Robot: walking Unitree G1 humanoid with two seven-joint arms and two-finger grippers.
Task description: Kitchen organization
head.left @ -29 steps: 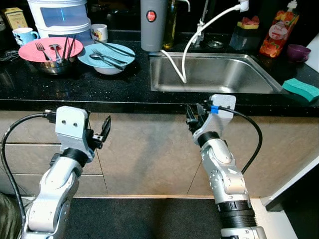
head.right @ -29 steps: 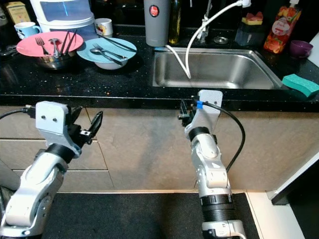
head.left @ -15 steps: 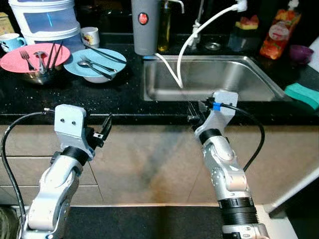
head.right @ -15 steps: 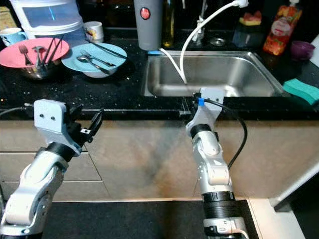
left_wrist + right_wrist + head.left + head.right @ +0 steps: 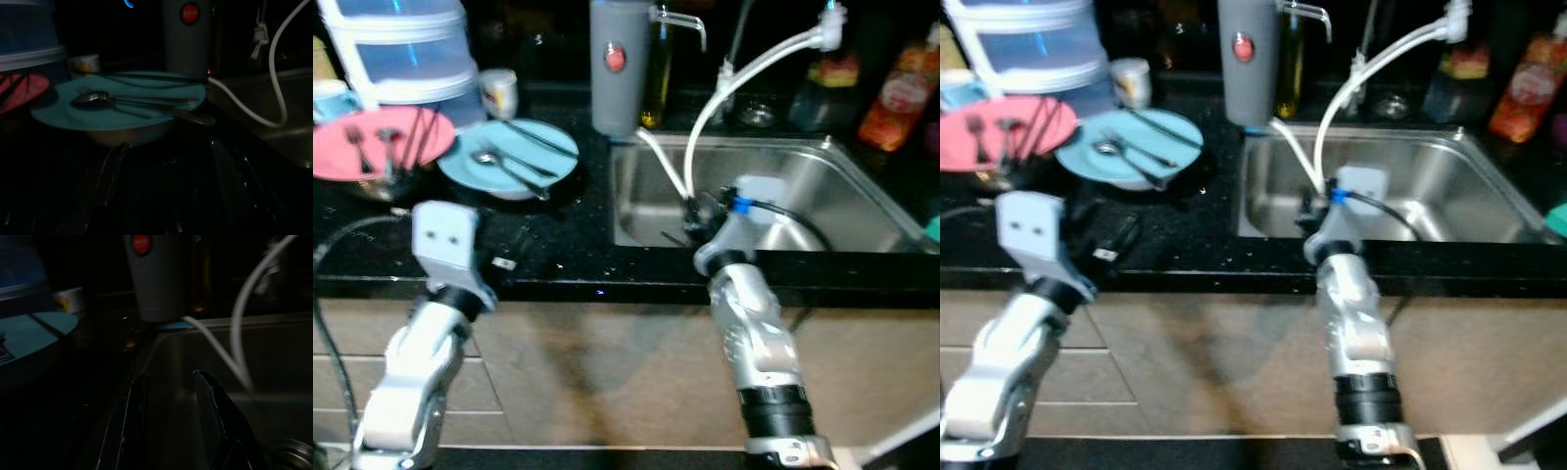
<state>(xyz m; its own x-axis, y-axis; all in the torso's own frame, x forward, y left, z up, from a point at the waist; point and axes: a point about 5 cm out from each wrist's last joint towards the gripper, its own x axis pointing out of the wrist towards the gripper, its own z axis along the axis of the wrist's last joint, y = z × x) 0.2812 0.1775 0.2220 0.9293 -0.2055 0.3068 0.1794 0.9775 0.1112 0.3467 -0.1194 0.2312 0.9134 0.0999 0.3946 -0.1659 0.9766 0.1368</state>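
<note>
The right gripper [image 5: 171, 426] is raised over the near left corner of the steel sink [image 5: 803, 186], its two black fingers [image 5: 212, 421] parted with a narrow gap between them and nothing held. The left gripper [image 5: 166, 191] hovers low over the black counter [image 5: 548, 264], just in front of the blue plate [image 5: 509, 162]; its fingers show as dim dark shapes set wide apart, empty (the wrist view is very murky).

The blue plate sits on a pale bowl [image 5: 129, 134], and across its top lie a spoon [image 5: 93, 97] and other cutlery. To its left, a pink plate [image 5: 372, 155] rests on a metal bowl and carries a fork [image 5: 354, 147] and dark sticks, perhaps chopsticks. Behind the two plates stand a small white mug [image 5: 497, 91] and a stacked white container [image 5: 406, 49] with translucent walls.

At the back of the counter, between the plates and the sink, stands a tall grey canister [image 5: 619, 64] with a red round mark on its side, and beside it a bottle of yellowish liquid [image 5: 656, 69]. A white hose [image 5: 759, 59] arcs from the tap area down into the sink basin. To the right of the sink, an orange-red bottle [image 5: 899, 93] stands at the back, blurred.
</note>
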